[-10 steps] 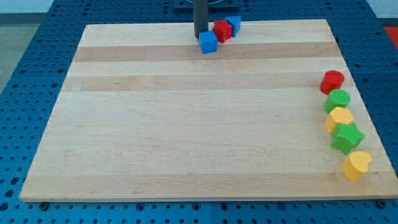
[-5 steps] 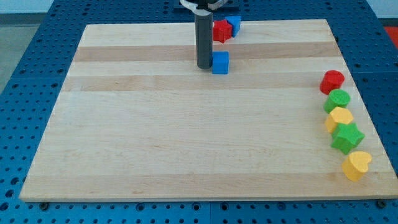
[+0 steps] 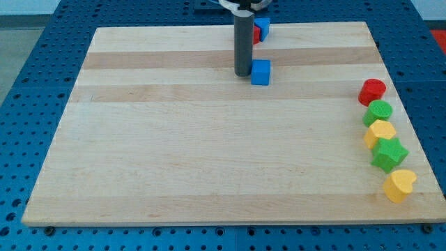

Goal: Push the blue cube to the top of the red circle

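My tip (image 3: 242, 73) has no gripper, so it holds nothing. It sits right against the blue cube (image 3: 260, 72), on the cube's side toward the view's left.

I think the push is under way and far from done. The red circle (image 3: 372, 91) is well away from the blue cube, toward the view's right and a little lower, by the desk (image 3: 174, 153) edge. The cube must end up just above it. The next push should go toward the view's right, with my tip staying behind the cube.

Between the cube and the red circle the desk is bare, so there is lots of room. Just below the red circle sit a green block (image 3: 379, 111) and a yellow block (image 3: 380, 131). The desk's right edge is close to the red circle, so the push must stop in time.
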Motion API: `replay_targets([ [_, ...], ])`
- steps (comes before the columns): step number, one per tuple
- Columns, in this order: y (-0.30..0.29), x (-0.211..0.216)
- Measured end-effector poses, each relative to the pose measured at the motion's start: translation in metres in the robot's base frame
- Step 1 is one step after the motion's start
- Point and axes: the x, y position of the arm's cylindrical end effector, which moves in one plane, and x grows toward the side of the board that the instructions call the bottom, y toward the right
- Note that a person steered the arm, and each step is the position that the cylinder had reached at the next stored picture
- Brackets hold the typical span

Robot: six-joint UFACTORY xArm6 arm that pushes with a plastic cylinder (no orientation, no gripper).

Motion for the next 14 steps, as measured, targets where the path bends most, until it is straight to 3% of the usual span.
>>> replay_targets([
  [4, 0.039, 0.039],
  [10, 0.057, 0.012],
  [14, 0.110, 0.012],
])
